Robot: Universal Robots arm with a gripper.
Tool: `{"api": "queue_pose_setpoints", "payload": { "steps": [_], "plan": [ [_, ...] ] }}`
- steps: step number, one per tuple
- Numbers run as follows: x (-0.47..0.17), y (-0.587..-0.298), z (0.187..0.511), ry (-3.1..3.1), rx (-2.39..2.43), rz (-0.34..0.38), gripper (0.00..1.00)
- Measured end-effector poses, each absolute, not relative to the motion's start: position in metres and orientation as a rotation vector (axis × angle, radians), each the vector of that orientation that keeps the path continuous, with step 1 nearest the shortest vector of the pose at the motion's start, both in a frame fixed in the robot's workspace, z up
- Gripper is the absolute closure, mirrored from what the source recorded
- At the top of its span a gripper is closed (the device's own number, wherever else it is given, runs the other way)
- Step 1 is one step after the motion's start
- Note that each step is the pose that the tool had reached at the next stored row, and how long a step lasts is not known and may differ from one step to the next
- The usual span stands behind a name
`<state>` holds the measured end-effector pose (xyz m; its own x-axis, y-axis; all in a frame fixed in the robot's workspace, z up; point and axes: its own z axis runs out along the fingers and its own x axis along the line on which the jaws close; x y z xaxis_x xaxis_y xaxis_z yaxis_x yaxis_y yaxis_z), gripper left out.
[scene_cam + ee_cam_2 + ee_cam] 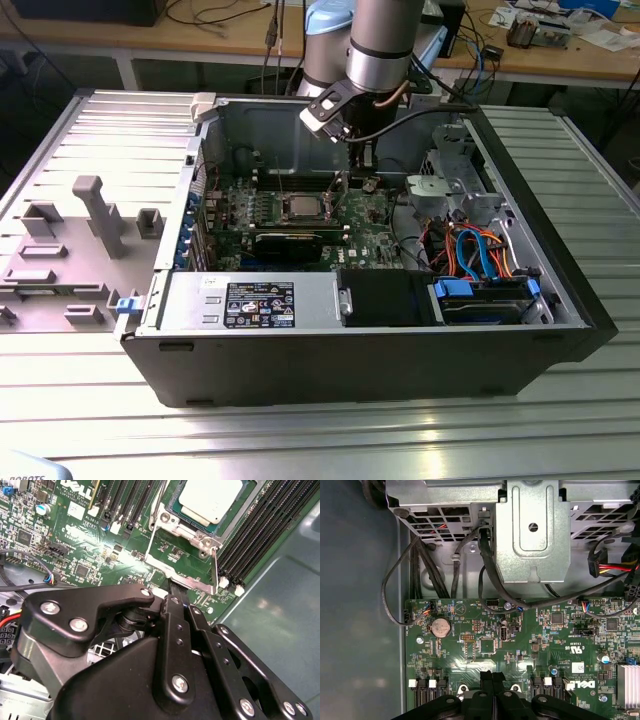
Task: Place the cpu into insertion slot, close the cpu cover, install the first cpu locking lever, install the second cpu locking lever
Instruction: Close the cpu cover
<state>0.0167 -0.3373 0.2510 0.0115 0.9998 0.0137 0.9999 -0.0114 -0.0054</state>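
The cpu [210, 500], a flat square chip with a dull silver top, lies in the insertion slot [192, 524] on the green board; the exterior view shows the cpu [300, 207] mid-board. The cpu cover [185, 579], a thin silvery frame with a large cut-out, is swung open on the gripper's side of the socket. My gripper [172, 587] is shut, its black fingertips right at the cover's free edge; I cannot tell if they touch. In the first wrist view the gripper [492, 676] has both fingers pressed together above the board. A thin lever rod [159, 502] stands raised beside the socket.
Long black memory slots [255, 535] run beside the socket. A black graphics card [290, 242] lies in front of it. A metal drive cage [532, 530] and loose cables [480, 250] fill the exterior view's right. Grey fixtures [95, 215] stand outside the case.
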Motion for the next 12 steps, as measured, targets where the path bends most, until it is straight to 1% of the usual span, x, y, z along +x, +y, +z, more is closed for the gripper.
{"api": "queue_pose_setpoints", "payload": {
  "steps": [12],
  "plan": [
    [0.0108,-0.3373,0.251,-2.199,-2.224,-0.009,0.89]
  ]
}}
